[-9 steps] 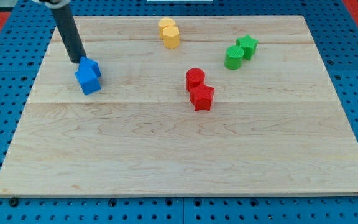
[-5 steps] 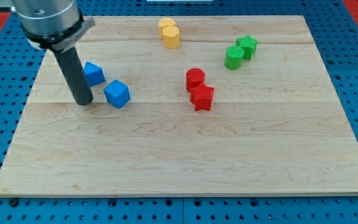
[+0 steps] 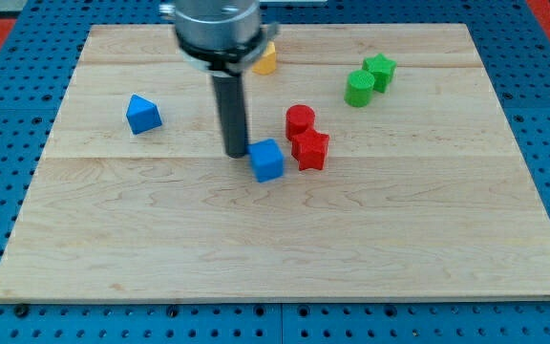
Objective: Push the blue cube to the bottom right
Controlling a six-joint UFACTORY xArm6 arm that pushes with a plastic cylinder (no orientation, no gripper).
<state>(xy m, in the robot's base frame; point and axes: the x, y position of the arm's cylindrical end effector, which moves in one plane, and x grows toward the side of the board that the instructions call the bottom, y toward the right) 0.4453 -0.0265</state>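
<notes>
The blue cube [image 3: 267, 160] lies near the middle of the wooden board [image 3: 285, 239], just left of the red star block [image 3: 309, 150]. My tip [image 3: 236, 153] rests on the board right against the cube's upper left side. The dark rod rises from it toward the view's top. A second blue block, a wedge-like shape [image 3: 142, 114], lies apart at the view's left.
A red cylinder [image 3: 300, 119] touches the red star from above. A green cylinder [image 3: 359, 88] and green star [image 3: 381, 70] sit at the upper right. A yellow block [image 3: 265, 61] is partly hidden behind the arm at the top.
My tip has swept to the right, and the blue cube has slid right with it, from beside the other blue block to just left of the red star. The other blue block has shifted slightly; the red, green and yellow blocks have not moved.
</notes>
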